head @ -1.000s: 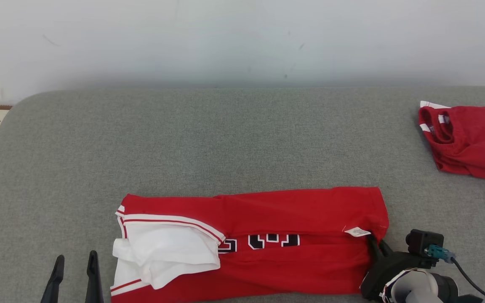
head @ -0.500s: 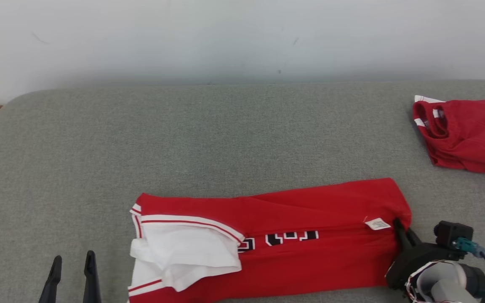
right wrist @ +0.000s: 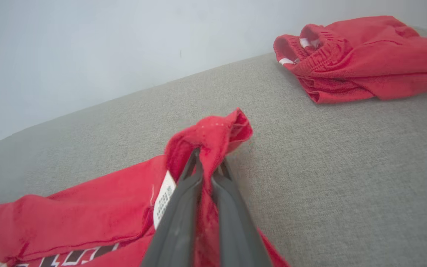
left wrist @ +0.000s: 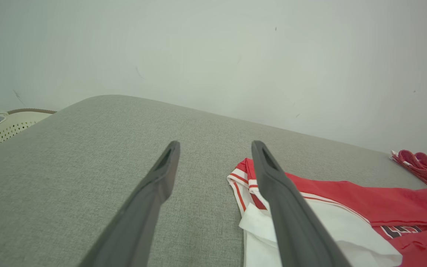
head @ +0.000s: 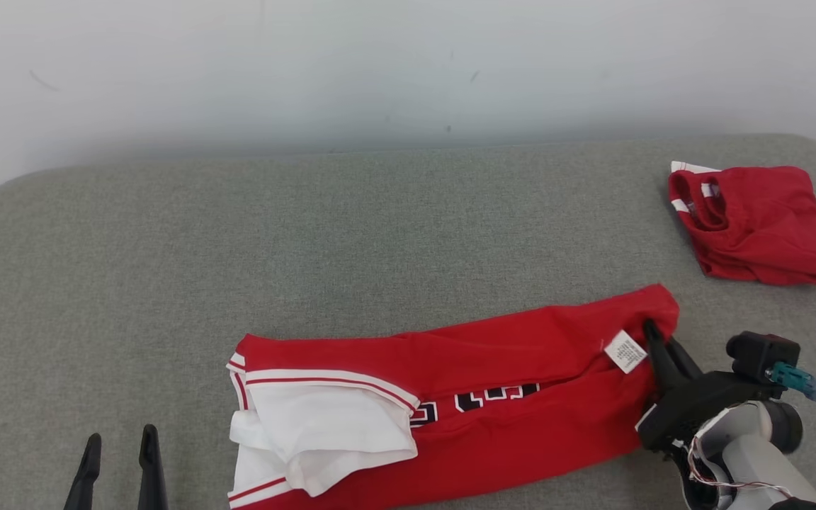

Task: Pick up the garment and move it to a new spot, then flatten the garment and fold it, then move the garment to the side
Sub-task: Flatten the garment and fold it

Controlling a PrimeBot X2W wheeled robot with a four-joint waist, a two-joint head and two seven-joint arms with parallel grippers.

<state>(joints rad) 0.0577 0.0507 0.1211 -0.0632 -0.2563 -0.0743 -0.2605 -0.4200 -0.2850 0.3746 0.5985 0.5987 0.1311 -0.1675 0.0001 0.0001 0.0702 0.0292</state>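
**Grey surface, wall, red bundle, basket**

A grey fabric surface (head: 380, 234) with rounded corners meets a pale wall (head: 408, 64). A folded red bundle (head: 755, 227) lies at its far right. A cream perforated basket (left wrist: 9, 126) stands beyond its left edge.

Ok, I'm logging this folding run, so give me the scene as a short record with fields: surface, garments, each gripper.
surface: grey padded surface
garment in work: red jersey, folded into a long strip, white part at its left end
label: white label beside the gripped end
right gripper: shut on the jersey's right end, which is bunched and raised
left gripper: open, holding nothing, left of the jersey
other: second red garment, folded, far right, apart
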